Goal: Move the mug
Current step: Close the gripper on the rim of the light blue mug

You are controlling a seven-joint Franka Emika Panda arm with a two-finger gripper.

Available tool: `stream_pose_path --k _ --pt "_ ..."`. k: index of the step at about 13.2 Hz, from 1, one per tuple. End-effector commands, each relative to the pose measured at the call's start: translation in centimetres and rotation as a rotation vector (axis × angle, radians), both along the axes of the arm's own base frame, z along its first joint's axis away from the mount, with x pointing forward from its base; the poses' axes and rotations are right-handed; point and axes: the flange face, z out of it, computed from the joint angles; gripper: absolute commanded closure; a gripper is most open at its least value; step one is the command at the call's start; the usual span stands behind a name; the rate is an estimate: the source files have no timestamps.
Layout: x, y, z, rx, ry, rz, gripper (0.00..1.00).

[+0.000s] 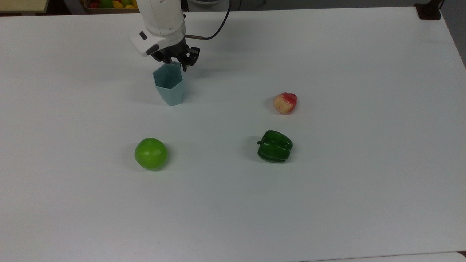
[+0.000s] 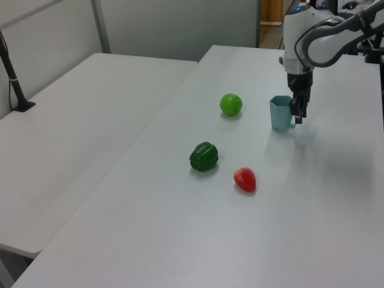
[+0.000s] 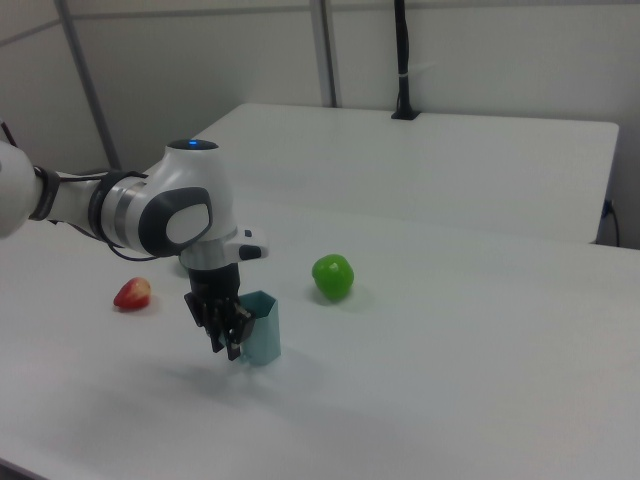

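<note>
The pale blue-green faceted mug [image 1: 169, 86] stands upright on the white table [image 1: 327, 189], at the top view's upper left. Its handle [image 1: 176, 64] points away toward the arm. My gripper [image 1: 177, 62] hangs straight down over that handle, one finger on each side with a narrow gap left, so it is open. The left view shows the gripper [image 2: 298, 114] at the right side of the mug [image 2: 280, 114]. In the right view the gripper [image 3: 226, 335] is at the left side of the mug [image 3: 260, 328].
A green apple [image 1: 151, 153] lies in front of the mug in the top view. A green bell pepper [image 1: 275, 146] and a red-and-cream fruit [image 1: 285, 102] lie to the top view's right. A second white table [image 2: 78, 120] adjoins in the left view.
</note>
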Motion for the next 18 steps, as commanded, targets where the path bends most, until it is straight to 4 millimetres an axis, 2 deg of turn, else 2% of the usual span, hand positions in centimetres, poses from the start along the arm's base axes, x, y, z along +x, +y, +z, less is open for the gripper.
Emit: stream_pose_path --k 1,2,4,5,13,16,18 --pt "0.7 0.3 0.9 -0.022 -0.039 -0.006 0.70" --pt "0.8 0.3 0.9 -0.022 -0.046 -0.006 0.74" --pt "0.9 0.1 1.0 -0.022 -0.055 -0.008 0.95" --pt "0.9 0.1 1.1 -0.022 -0.057 -0.008 1.00" --pt "0.8 -0.1 1.6 -0.023 -0.065 -0.013 1.00" --pt "1.9 -1.2 4.2 -0.018 -0.112 -0.040 1.00" --pt "1.9 -1.7 4.8 -0.016 -0.124 -0.049 1.00"
